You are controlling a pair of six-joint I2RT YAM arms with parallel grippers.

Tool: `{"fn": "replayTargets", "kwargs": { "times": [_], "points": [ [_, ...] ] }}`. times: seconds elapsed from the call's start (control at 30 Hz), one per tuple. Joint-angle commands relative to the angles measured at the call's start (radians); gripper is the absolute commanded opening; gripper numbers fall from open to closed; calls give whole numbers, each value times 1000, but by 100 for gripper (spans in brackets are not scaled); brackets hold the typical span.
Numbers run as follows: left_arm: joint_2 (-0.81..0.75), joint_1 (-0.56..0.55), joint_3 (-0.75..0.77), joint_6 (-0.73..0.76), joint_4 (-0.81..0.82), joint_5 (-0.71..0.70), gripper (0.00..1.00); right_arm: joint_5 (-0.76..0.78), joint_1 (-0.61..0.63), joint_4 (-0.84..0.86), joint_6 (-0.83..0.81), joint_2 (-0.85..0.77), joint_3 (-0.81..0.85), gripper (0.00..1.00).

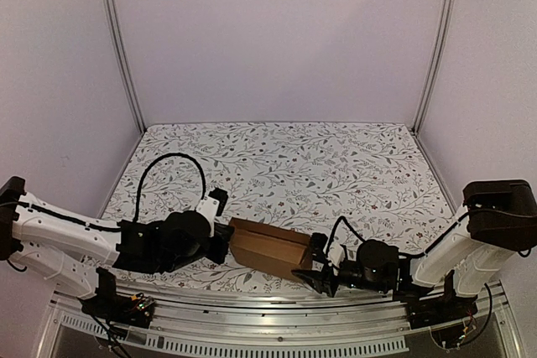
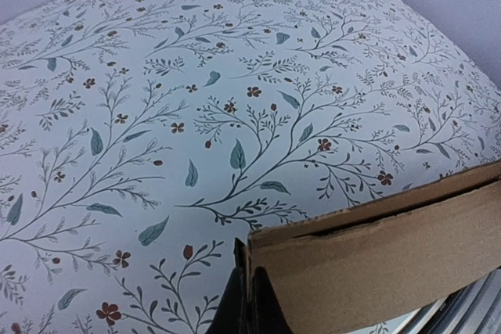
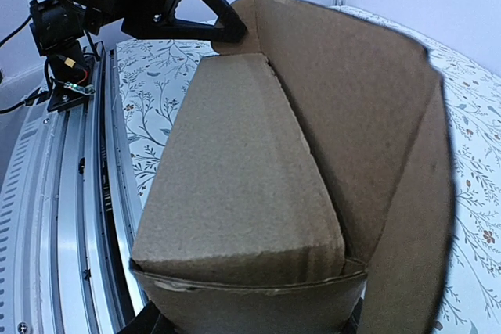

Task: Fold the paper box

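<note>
The paper box [image 1: 268, 247] is a brown carton, partly folded, lying near the table's front edge between both arms. My left gripper [image 1: 225, 236] is shut on the thin cardboard edge at the box's left end. In the left wrist view its dark fingers [image 2: 270, 310] pinch that corner of the paper box [image 2: 391, 263]. My right gripper [image 1: 317, 270] holds the box's right end. In the right wrist view the paper box [image 3: 243, 162] fills the frame, a tall flap [image 3: 368, 99] stands up on its right, and my right gripper [image 3: 250, 325] has a finger at either side of the near end.
A floral tablecloth [image 1: 319, 165] covers the table. A metal rail [image 1: 277, 312] runs along the near edge, close under the box, and shows as rail [image 3: 70, 193] in the right wrist view. Pale walls and two upright posts [image 1: 122, 39] enclose the back.
</note>
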Motion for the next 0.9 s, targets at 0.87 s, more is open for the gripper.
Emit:
{"fn": "replayTargets", "kwargs": {
  "times": [0.87],
  "points": [
    [116, -80, -16, -33, -88, -4, 0, 117, 0, 90, 39, 7, 10, 29]
  ]
}}
